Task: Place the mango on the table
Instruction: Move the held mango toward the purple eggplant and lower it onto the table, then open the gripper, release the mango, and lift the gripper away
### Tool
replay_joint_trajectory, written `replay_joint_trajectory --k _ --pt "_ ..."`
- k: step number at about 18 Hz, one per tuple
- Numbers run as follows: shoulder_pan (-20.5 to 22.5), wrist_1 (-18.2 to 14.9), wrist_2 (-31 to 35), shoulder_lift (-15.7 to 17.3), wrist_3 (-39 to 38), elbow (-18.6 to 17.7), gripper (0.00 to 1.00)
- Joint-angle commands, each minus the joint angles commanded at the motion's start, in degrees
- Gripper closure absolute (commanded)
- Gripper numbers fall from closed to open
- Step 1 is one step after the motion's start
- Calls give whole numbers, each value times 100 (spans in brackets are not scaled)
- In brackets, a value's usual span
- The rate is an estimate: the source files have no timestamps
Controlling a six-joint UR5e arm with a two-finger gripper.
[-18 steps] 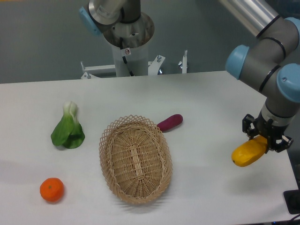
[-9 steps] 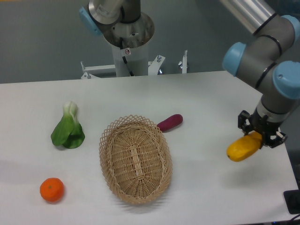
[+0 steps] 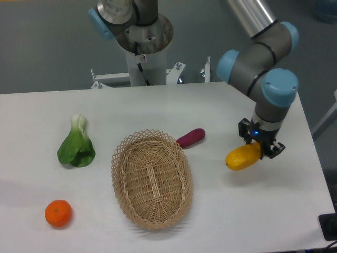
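Fixed camera: gripper clamped on one end of the mango, which hangs tilted just above the table, right of the basket. Sweet potato touches the basket's upper right rim. Bok choy at left, orange at front left.

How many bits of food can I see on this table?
4: bok choy at left, orange front-left, sweet potato touching the basket's far rim, mango gripped in the hand at right.
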Motion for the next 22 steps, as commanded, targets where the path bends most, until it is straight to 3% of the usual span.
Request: replay_joint_trajectory --k 4,5,7,9,11,16,22 --pt "-80 18 9 0 17 -247 72" --pt "-89 18 9 -9 26 -273 62" --pt "-89 27 44 -26 35 -291 55" --pt "-89 44 184 -44 44 -282 32" --pt "-89 62 237 -53 18 -274 0" --pt "-80 0 246 -26 18 -99 0" --pt "-45 -675 237 -35 61 604 0"
